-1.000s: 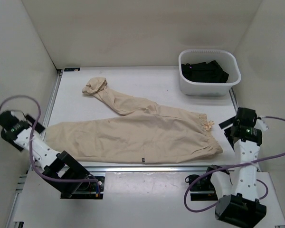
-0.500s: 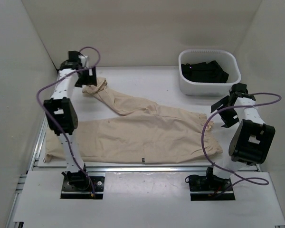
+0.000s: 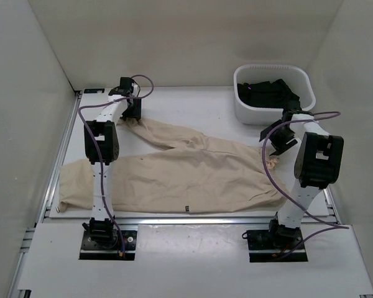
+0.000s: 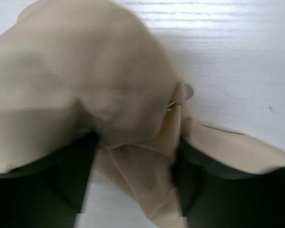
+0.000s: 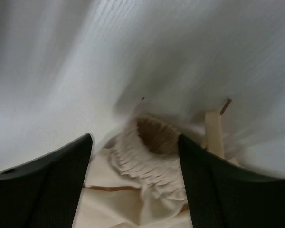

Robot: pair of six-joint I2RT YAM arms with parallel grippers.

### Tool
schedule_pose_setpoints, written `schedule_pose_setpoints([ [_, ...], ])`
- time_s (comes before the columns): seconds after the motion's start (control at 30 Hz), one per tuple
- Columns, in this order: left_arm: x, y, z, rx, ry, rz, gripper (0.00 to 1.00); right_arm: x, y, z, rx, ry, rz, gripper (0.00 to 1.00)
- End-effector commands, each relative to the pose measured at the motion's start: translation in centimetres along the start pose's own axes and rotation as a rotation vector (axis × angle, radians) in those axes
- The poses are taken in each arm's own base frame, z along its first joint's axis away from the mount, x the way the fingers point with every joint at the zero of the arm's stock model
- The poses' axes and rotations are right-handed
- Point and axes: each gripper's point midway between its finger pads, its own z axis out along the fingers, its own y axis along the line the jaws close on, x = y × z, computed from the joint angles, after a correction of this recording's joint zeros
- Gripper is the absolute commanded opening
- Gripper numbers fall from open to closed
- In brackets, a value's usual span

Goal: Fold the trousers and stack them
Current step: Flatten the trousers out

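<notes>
- The trousers point(image 3: 193, 180) lie spread on the white tabletop point(image 3: 199, 108), with the waist to the right and both legs running left. The nearer leg stretches out flat. The farther leg angles away toward the back.
- The left claw point(image 3: 130, 113) is at the cuff end of that farther leg, and its arm reaches across the nearer leg. In the left wrist view its fingers point(image 4: 52, 185) stand spread, with a rumpled bunch of the beige cloth filling the gap between them. Whether they press the cloth cannot be told.
- The right claw point(image 3: 276, 144) hovers at the far corner of the trousers' waist. Its fingers point(image 5: 47, 185) are spread wide, and the gathered waistband and a drawstring end lie between and just beyond them, not pinched.
- A white basket point(image 3: 248, 115) stands beyond the trousers' waist, holding a black garment point(image 3: 267, 94).
</notes>
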Motion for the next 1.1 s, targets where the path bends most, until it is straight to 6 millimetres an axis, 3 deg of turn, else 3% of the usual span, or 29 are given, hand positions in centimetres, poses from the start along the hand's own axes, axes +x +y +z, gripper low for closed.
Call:
schedule_pose_setpoints([
  [0.0, -1.3, 1.8, -0.2, -0.064, -0.050, -0.012, 0.66, 0.6, -0.3, 1.7, 0.023, 0.048, 0.046, 0.76],
  [0.03, -1.4, 2.3, -0.4, -0.068, -0.057, -0.021, 0.41, 1.1, -0.9, 2.6, 0.046, 0.069, 0.048, 0.58],
  [0.1, -1.6, 2.2, -1.0, -0.059, -0.064, -0.022, 0.16, 1.5, -1.1, 3.4, 0.047, 0.082, 0.058, 0.35],
  [0.13, -1.4, 2.9, -1.2, -0.065, -0.061, -0.031, 0.14, 1.6, -1.3, 3.6, 0.047, 0.082, 0.058, 0.12],
  [0.17, -2.1, 3.7, -2.6, -0.071, -0.085, -0.043, 0.14, 1.6, -1.3, 3.6, 0.047, 0.082, 0.058, 0.04],
  [0.2, -1.6, 4.0, -3.1, -0.062, -0.077, -0.050, 0.14, 1.6, -1.3, 3.6, 0.047, 0.082, 0.058, 0.00],
  [0.23, -1.6, 4.4, -3.9, -0.056, -0.082, -0.058, 0.16, 1.3, -1.2, 3.3, 0.044, 0.065, 0.057, 0.00],
  [0.27, -2.5, 5.3, -6.4, -0.053, -0.121, -0.075, 0.23, 1.3, -1.4, 3.0, 0.048, 0.054, 0.047, 0.00],
  [0.3, -0.9, 4.9, -6.6, -0.033, -0.091, -0.070, 0.29, 1.1, -1.1, 2.2, 0.026, 0.034, 0.045, 0.00],
  [0.33, -0.5, 5.6, -7.4, -0.039, -0.089, -0.080, 0.29, 0.7, -1.0, 1.7, 0.019, 0.014, 0.030, 0.00],
  [0.37, -0.9, 5.9, -9.7, -0.040, -0.122, -0.084, 0.29, 0.6, -0.8, 0.6, -0.002, -0.006, 0.013, 0.00],
  [0.4, 0.9, 6.2, -9.7, -0.036, -0.085, -0.090, 0.29, 0.5, -1.0, 0.2, -0.003, -0.021, 0.001, 0.00],
  [0.47, 2.3, 7.1, -11.1, -0.029, -0.079, -0.111, 0.29, 0.5, -1.0, -1.8, -0.033, -0.051, -0.033, 0.00],
  [0.5, 2.3, 7.5, -13.4, -0.003, -0.114, -0.127, 0.29, 0.6, -1.3, -2.3, -0.034, -0.066, -0.044, 0.00],
  [0.53, 5.1, 6.7, -13.4, 0.029, -0.054, -0.122, 0.32, 1.3, -2.1, -2.5, -0.028, -0.061, -0.053, 0.00],
  [0.57, 6.2, 6.7, -14.2, 0.049, -0.039, -0.131, 0.39, 1.5, -2.2, -3.7, -0.045, -0.078, -0.065, 0.00],
  [0.6, 6.6, 6.5, -16.5, 0.066, -0.064, -0.132, 0.39, 1.6, -2.4, -4.2, -0.052, -0.087, -0.090, 0.00],
  [0.63, 9.3, 6.1, -16.8, 0.108, -0.002, -0.147, 0.41, 2.0, -3.1, -4.4, -0.037, -0.085, -0.101, 0.00],
  [0.67, 10.3, 6.0, -17.7, 0.131, 0.014, -0.159, 0.43, 2.1, -3.2, -5.6, -0.052, -0.102, -0.115, 0.00],
  [0.7, 11.1, 5.9, -18.6, 0.155, 0.025, -0.171, 0.53, 2.1, -3.7, -5.9, -0.044, -0.118, -0.138, 0.00],
  [0.77, 12.8, 6.6, -21.2, 0.199, 0.038, -0.229, 0.62, 2.3, -4.4, -7.1, -0.043, -0.153, -0.156, 0.00],
  [0.87, 14.2, 9.2, -22.2, 0.165, 0.044, -0.308, 0.71, 2.6, -4.8, -7.9, -0.065, -0.180, -0.180, 0.00],
  [0.9, 14.2, 10.1, -22.1, 0.132, 0.035, -0.319, 0.75, 2.5, -4.6, -7.9, -0.071, -0.187, -0.180, 0.00],
  [0.93, 14.6, 10.7, -20.6, 0.100, 0.073, -0.321, 0.81, 2.8, -4.6, -8.0, -0.081, -0.178, -0.182, 0.00],
  [1.0, 12.7, 12.5, -19.6, 0.039, 0.050, -0.316, 0.86, 2.9, -3.9, -8.1, -0.118, -0.172, -0.186, 0.00],
  [1.03, 12.3, 12.9, -17.7, 0.034, 0.082, -0.318, 0.86, 3.1, -3.8, -7.8, -0.119, -0.156, -0.186, 0.00],
  [1.07, 9.6, 14.2, -17.9, 0.001, 0.029, -0.314, 0.89, 3.1, -3.6, -7.7, -0.124, -0.148, -0.187, 0.00],
])
